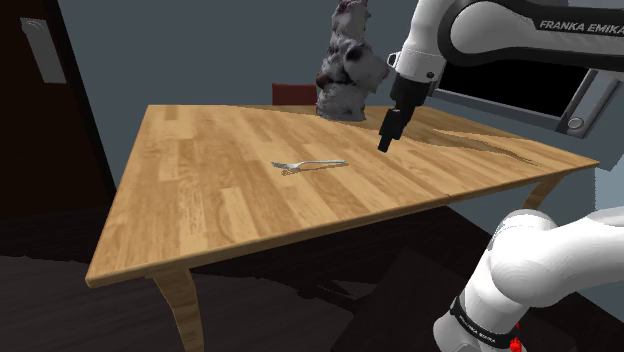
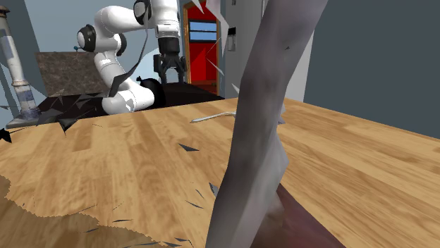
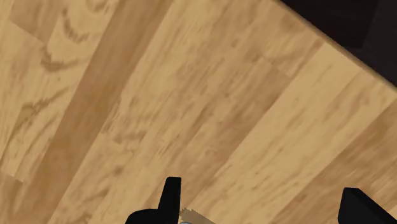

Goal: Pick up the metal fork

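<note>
A slim silver fork (image 1: 311,164) lies flat near the middle of the wooden table (image 1: 200,200); the second exterior view has the fork (image 2: 213,116) close to the table's far edge. My black gripper (image 1: 385,138) hangs above the table, off toward the shoulder view's right of the fork and apart from it. The gripper (image 2: 169,71) is open, with nothing between its fingers. Along the hand, the fingers (image 3: 170,197) stand wide apart over bare wood, and a small tip of the fork (image 3: 189,215) peeks out beside one finger.
A tall grey lumpy figure (image 1: 346,62) stands at the table's back edge and looms large as a grey column (image 2: 261,127) in the second exterior view. A red chair back (image 1: 293,94) sits behind the table. The table's edge (image 3: 318,32) lies close to the gripper.
</note>
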You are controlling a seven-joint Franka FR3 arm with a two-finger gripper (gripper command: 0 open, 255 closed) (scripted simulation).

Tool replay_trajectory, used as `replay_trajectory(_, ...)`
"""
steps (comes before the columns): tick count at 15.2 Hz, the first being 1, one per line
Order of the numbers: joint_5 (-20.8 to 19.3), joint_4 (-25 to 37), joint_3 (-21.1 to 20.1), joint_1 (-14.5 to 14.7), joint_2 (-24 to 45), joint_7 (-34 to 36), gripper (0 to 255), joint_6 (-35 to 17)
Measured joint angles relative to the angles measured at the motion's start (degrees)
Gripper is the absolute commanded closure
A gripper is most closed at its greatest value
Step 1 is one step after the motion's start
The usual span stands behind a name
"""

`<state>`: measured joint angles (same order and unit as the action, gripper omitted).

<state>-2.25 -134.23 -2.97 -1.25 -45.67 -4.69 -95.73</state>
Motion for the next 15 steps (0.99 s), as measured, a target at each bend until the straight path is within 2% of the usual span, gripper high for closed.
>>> replay_trajectory(3, 0.0, 1.0, 0.7, 0.9, 2.7, -2.5, 0, -1.5)
replay_trajectory(8, 0.5, 6.2, 3.1, 4.3, 13.6, -12.5, 0, -6.4)
replay_trajectory(15, 3.0, 17.1, 4.4, 9.2, 29.3, -26.6, 0, -9.5)
